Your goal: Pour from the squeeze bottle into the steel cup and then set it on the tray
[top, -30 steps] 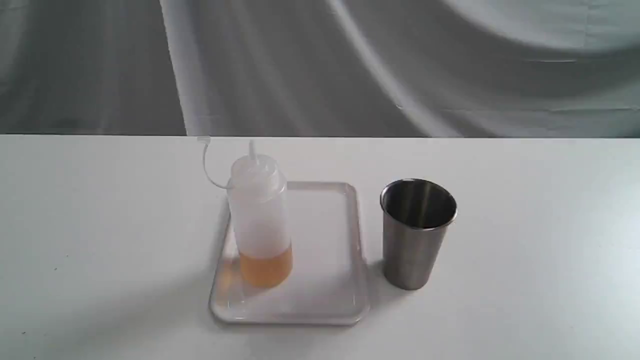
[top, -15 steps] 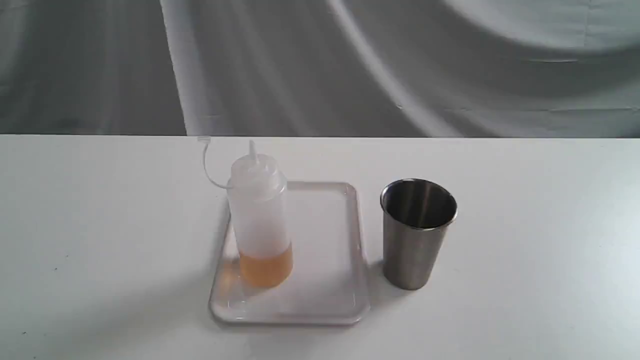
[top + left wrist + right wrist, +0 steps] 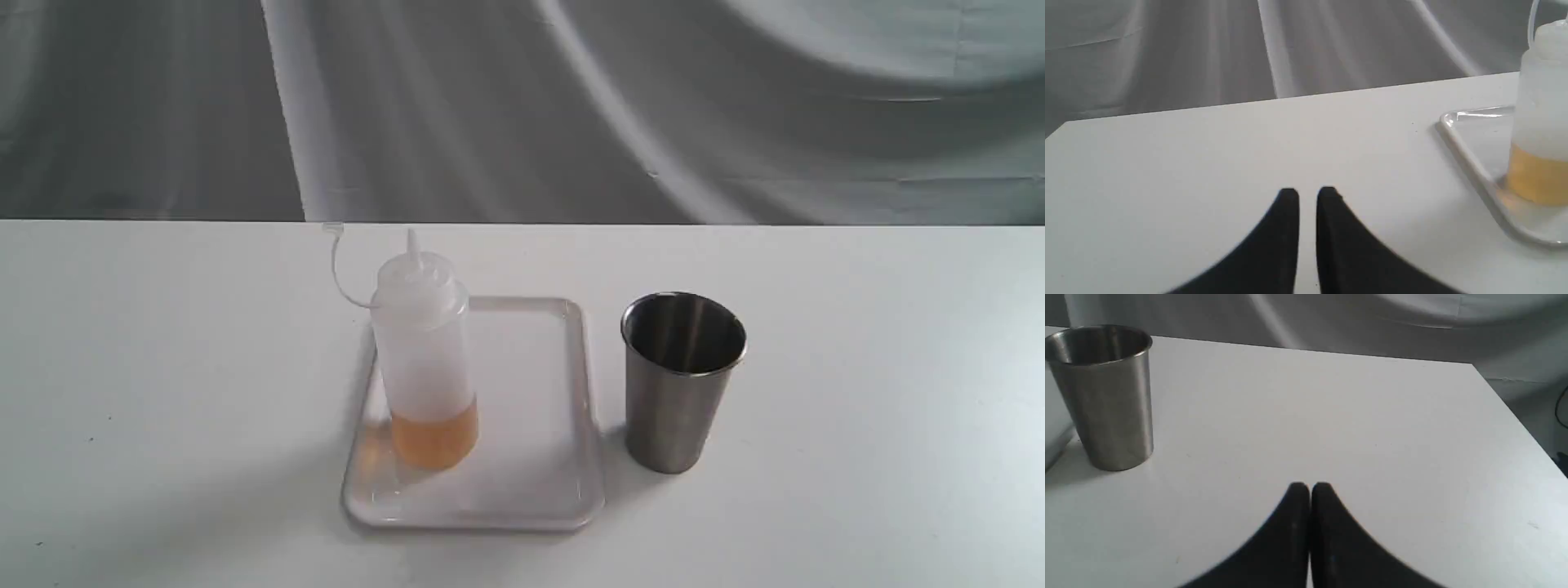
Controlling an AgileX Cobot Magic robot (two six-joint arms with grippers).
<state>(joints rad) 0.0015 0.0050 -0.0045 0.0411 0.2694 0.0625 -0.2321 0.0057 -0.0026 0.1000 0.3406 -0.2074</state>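
- My left gripper (image 3: 1307,191): fingers drawn almost together, thin slit between them, nothing held, above the table (image 3: 1208,155).
- My right gripper (image 3: 1310,485): fingers pressed together, empty.
- Squeeze bottle (image 3: 1541,122): upright on the tray (image 3: 1470,151), ahead of my left gripper, well apart, toward my right arm's side.
- Steel cup (image 3: 1110,396): upright on the table beside the tray, ahead of my right gripper, well apart.

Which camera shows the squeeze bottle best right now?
The exterior view: the squeeze bottle stands whole and upright on the tray, nozzle, cap strap and amber liquid all visible. The left wrist view crops its side and nozzle at the frame edge. The right wrist view does not show it.
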